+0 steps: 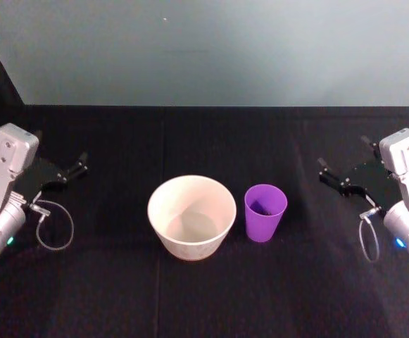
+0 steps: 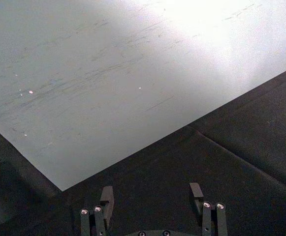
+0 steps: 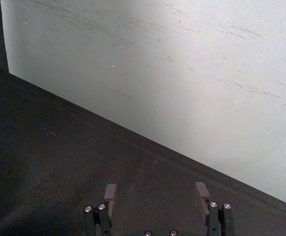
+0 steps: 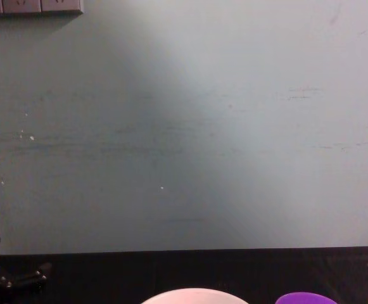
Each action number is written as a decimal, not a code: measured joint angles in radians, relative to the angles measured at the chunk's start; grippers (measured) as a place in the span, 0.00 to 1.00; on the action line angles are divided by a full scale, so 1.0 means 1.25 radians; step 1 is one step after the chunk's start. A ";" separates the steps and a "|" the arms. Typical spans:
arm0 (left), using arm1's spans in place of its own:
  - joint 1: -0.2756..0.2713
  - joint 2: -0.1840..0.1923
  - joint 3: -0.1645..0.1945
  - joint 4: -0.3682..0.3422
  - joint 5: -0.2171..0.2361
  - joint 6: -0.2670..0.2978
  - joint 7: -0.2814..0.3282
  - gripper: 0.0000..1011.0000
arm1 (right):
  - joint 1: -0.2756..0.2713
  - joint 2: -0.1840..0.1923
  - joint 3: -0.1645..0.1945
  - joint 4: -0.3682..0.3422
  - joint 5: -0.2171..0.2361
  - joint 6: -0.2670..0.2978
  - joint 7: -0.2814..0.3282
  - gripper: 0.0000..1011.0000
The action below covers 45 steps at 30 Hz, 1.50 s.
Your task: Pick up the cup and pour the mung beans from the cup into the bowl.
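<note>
The purple cup (image 1: pixel 265 211) stands upright on the black table, just right of the bowl (image 1: pixel 191 215), and something dark lies at its bottom. The pinkish-white bowl looks empty inside. In the chest view the bowl's rim (image 4: pixel 193 296) and the cup's rim (image 4: pixel 305 297) peek up at the lower edge. My left gripper (image 1: pixel 67 158) hovers at the table's left side, open and holding nothing, well away from the bowl. My right gripper (image 1: pixel 338 163) is open at the right side, a short way right of the cup. Both wrist views show spread fingers, left (image 2: pixel 151 196) and right (image 3: pixel 156 192).
Black cloth covers the table (image 1: pixel 204 296), which ends at a pale grey wall (image 1: pixel 211 49) behind. A cable loop (image 1: pixel 55 225) hangs by the left arm and another (image 1: pixel 368 239) by the right arm.
</note>
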<state>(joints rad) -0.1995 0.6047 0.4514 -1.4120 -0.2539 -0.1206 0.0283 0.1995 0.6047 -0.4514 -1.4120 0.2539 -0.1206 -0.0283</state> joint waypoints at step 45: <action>0.000 0.000 0.000 0.000 0.000 0.000 0.000 0.99 | 0.000 0.000 0.000 0.000 0.000 0.000 0.000 0.99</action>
<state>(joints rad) -0.1995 0.6047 0.4514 -1.4120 -0.2539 -0.1205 0.0283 0.1996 0.6047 -0.4514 -1.4120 0.2539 -0.1205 -0.0283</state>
